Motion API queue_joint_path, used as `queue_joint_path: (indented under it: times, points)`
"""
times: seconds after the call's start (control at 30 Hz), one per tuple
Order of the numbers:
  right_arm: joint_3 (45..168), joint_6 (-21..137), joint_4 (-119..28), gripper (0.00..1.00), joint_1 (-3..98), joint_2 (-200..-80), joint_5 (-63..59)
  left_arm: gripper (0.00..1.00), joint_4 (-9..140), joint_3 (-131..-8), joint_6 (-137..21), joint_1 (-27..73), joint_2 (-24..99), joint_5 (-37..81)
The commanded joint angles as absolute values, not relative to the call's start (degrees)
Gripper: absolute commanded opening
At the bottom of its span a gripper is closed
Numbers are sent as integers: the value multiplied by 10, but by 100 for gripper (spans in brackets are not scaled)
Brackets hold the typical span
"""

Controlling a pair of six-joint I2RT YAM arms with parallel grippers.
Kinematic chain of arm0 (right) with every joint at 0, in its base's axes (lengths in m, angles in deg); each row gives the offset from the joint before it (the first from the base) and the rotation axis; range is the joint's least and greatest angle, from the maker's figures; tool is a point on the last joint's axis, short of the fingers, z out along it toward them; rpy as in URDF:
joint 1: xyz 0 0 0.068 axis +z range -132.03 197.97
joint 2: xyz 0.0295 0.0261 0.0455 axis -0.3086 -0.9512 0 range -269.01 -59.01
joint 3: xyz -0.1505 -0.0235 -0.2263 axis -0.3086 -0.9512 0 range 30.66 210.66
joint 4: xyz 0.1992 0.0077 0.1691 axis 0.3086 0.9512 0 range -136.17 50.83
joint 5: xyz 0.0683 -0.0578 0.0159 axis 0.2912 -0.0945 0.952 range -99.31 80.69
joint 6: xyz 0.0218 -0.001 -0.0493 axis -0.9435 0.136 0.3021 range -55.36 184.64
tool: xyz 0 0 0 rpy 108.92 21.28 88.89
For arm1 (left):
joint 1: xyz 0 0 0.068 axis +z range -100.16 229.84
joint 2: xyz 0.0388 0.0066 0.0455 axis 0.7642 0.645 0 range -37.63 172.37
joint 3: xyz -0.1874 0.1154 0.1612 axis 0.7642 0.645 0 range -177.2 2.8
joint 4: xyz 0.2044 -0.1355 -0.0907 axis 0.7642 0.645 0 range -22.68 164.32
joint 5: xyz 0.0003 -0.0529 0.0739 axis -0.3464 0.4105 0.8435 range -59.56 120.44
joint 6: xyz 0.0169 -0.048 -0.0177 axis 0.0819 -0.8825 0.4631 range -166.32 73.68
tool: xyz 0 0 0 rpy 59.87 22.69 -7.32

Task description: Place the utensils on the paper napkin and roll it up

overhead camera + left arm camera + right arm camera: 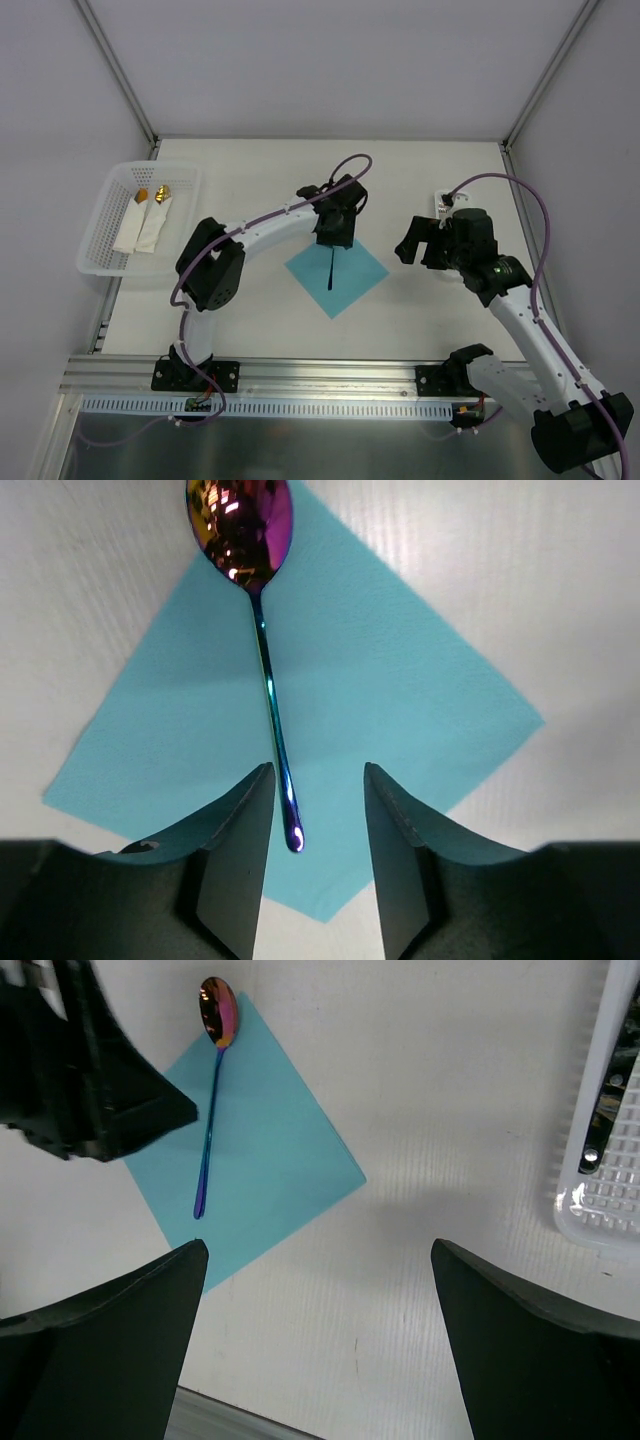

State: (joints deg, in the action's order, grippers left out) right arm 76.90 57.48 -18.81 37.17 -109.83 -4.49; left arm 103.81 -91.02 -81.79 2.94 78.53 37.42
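— Where the paper napkin (pixel 355 268) lies, at the middle of the surface (pixel 250 320), how is it set?
— Flat, teal, turned corner-on like a diamond.
— Anything on it?
— One spoon (pixel 270 690). Purplish-pink bowl, blue iridescent handle. It lies flat, roughly along the napkin's diagonal. The bowl is at one corner, partly over the edge onto the white.
— Left end effector (pixel 318 770)?
— Over the bowl's corner. Jaws parted, gripping nothing. The handle tip lies clear of the fingers.
— Right end effector (pixel 318 1250)?
— Right of the napkin, apart from it. Jaws wide, empty.
— Else?
— White basket (pixel 95 262) at far left, holding two white wrapped rolls (pixel 150 225) with gold tips, side by side. Small white perforated tray (pixel 600 1190) just beyond the right end effector, on its far side. Contents unclear.
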Motion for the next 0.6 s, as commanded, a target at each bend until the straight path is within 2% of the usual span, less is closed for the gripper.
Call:
queue_joint_path:
  times: [0.0, 0.07, 0.23, 0.33, 0.37, 0.4, 0.47, 0.57]
  points:
    - [822, 593, -152, 99, 361, -1130, -79, 45, 1044, -957, -758, 32, 686, 391]
    - [864, 606, -121, 99, 349, -1159, -90, 51, 1044, -967, -718, 51, 650, 371]
    - [936, 637, -55, 94, 249, -1292, -64, 50, 1045, -943, -643, 134, 566, 252]
    - [974, 642, -56, 81, 182, -1368, -35, 50, 1044, -894, -633, 203, 524, 160]
    - [984, 641, -56, 75, 172, -1387, -37, 50, 1044, -873, -629, 214, 516, 149]
    - [996, 641, -58, 63, 151, -1405, -33, 50, 1044, -862, -618, 234, 508, 128]
    - [1025, 642, -62, 52, 142, -1455, -31, 50, 1044, -841, -609, 250, 488, 108]
    - [1068, 660, -63, 45, 139, -1520, -44, 51, 1045, -822, -600, 268, 465, 94]
